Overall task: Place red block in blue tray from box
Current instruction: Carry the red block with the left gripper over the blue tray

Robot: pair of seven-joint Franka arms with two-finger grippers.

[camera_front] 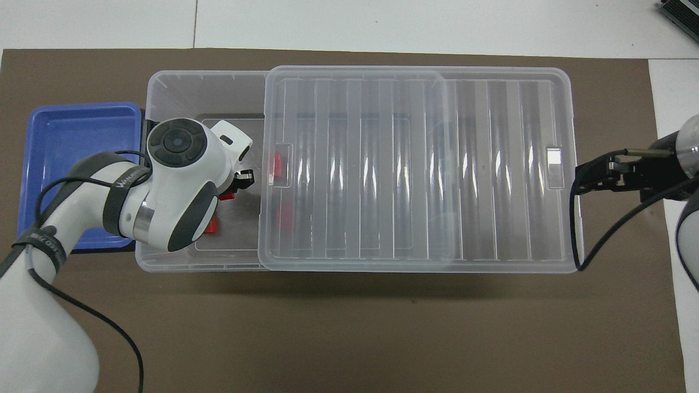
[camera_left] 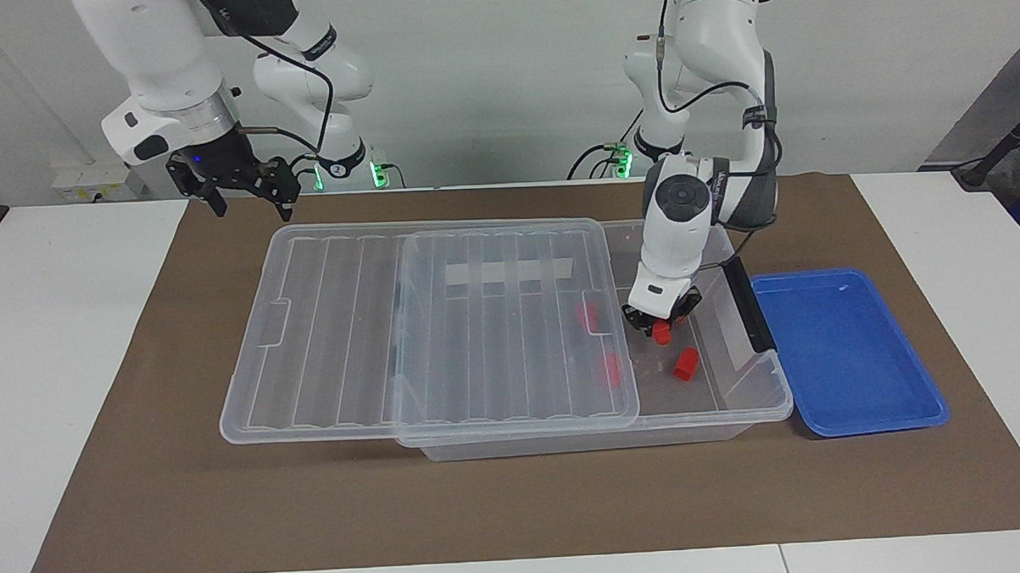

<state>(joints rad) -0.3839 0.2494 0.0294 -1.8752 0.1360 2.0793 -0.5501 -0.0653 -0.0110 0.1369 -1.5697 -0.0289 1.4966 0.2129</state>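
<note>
You see bright red block (camera_left: 662,335) pinched in black left gripper (camera_left: 660,323). More red blocks (camera_left: 685,363) in clear box (camera_left: 739,401). Box lid (camera_left: 426,323): clear, ribbed in parallel stripes, pale strip (camera_left: 509,272) across ribs. Clip handle (camera_left: 748,304): black. Blue tray (camera_left: 847,351): solid blue, glossy. Brown mat (camera_left: 517,490) over white table (camera_left: 54,336). Arms white with grey bands, black cables; right gripper (camera_left: 248,202) black. Green lights (camera_left: 376,174) glow at arm bases.
</note>
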